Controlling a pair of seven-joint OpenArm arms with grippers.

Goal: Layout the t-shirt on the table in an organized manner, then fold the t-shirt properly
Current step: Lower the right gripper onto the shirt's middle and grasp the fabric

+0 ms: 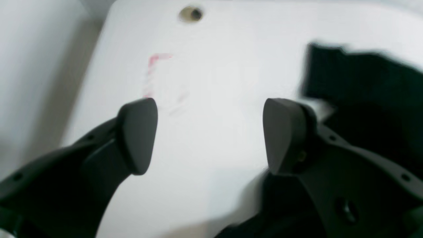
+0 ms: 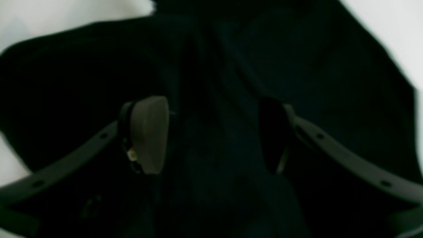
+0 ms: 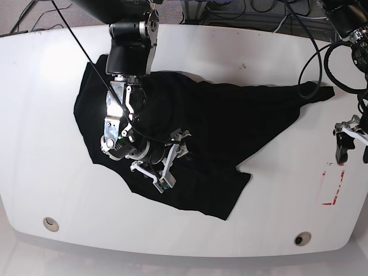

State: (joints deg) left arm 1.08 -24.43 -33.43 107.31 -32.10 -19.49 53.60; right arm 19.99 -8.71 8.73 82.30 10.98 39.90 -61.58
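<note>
The black t-shirt [image 3: 230, 123] lies crumpled and spread slantwise across the middle of the white table [image 3: 52, 167], one corner stretched toward the far right edge. My right gripper [image 3: 168, 158] hovers low over the shirt's middle. In the right wrist view it [image 2: 211, 135] stands open, with dark wrinkled cloth [image 2: 214, 66] filling the frame beneath its fingers. My left gripper [image 3: 343, 146] is at the table's right side, off the shirt. In the left wrist view it [image 1: 211, 135] is open over bare table [image 1: 211, 82], with the shirt's edge [image 1: 363, 82] to its right.
A red tape outline [image 3: 332, 185] marks the table by the left gripper, blurred red tape [image 1: 153, 69] showing in its wrist view. Round grommet holes sit near the front edge [image 3: 50, 223] [image 3: 302, 237], one hole [image 1: 191, 14] ahead of the left gripper. Cables hang at the back right.
</note>
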